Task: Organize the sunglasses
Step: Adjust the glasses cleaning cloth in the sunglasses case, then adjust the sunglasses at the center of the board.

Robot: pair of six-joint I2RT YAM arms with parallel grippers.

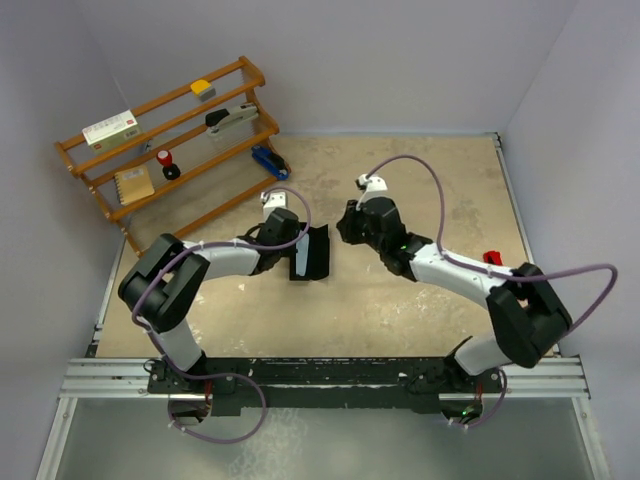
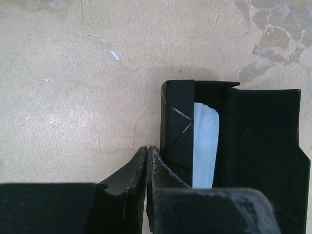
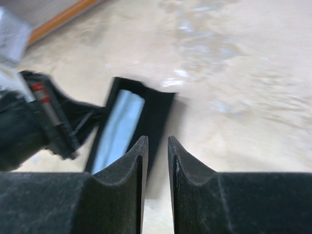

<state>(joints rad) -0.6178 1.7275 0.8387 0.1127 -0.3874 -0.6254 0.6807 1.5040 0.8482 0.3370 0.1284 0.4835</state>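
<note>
The red sunglasses (image 1: 492, 257) lay well to the right of the empty, barely parted right gripper (image 3: 157, 141), the left gripper (image 2: 146, 149) pinched together beside the black case (image 2: 263, 146); they looked light and brittle, best taken across the folded frame.

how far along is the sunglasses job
Early. Done: the black case lies open with the blue cloth inside. In hand: nothing; the left gripper is shut beside the case, and the right gripper is slightly open and empty near it. Left: the red sunglasses lie far to the right, not yet in the case.
</note>
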